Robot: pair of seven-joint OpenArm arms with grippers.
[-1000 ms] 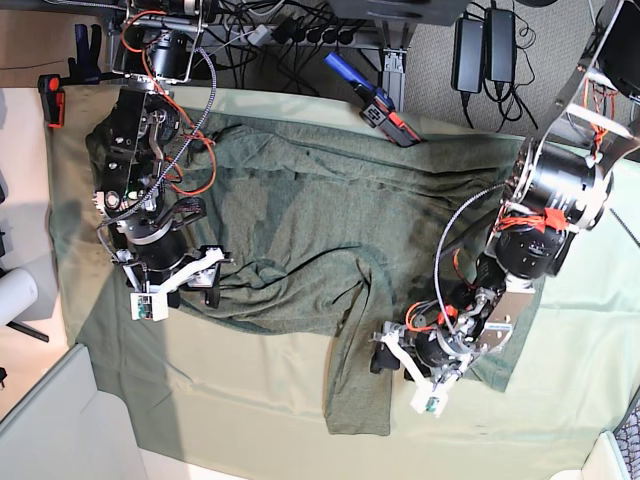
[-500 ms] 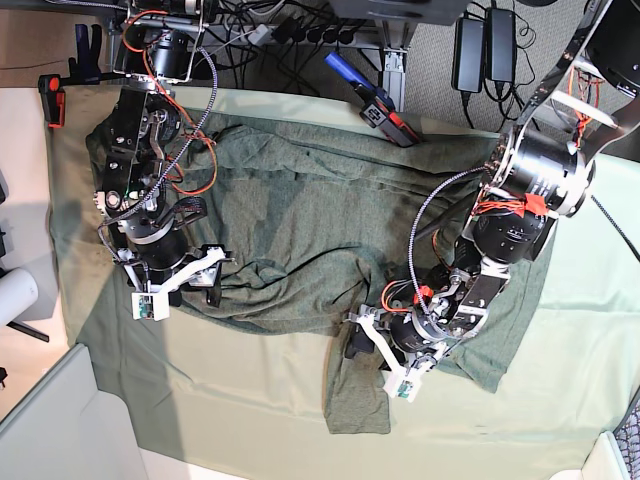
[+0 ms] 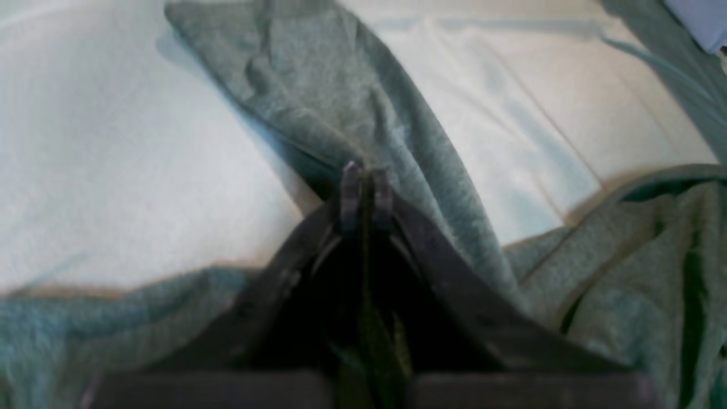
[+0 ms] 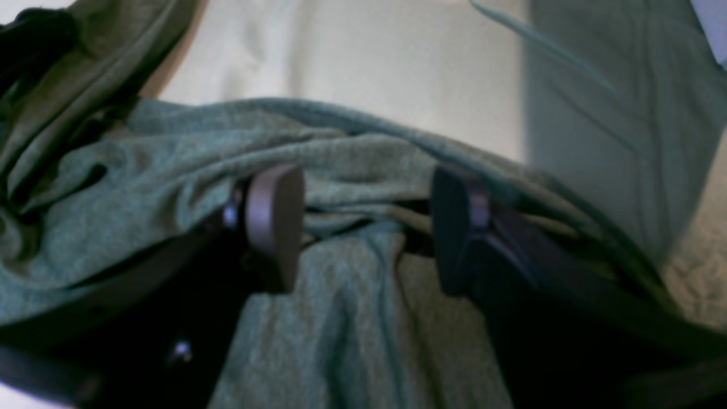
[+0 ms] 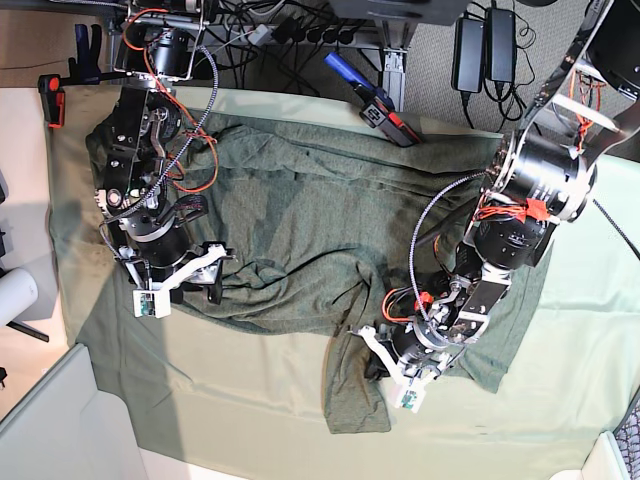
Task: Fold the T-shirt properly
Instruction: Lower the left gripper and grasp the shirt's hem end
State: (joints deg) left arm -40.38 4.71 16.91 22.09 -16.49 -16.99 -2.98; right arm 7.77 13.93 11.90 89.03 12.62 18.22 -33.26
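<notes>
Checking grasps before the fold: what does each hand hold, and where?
The left hand is shut where the T-shirt bunches beside its sleeve; whether cloth is caught cannot be told. The right hand is open, straddling a fold.

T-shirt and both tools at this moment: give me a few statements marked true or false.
1. The left tool is shut. True.
2. The right tool is shut tight. False: its fingers stand apart, with cloth between them.
3. The T-shirt is neatly folded into a small rectangle. False: it lies spread out and wrinkled.
4. The table cloth is paler than the T-shirt. True.
5. The right tool is at the shirt's edge in the base view. True.
</notes>
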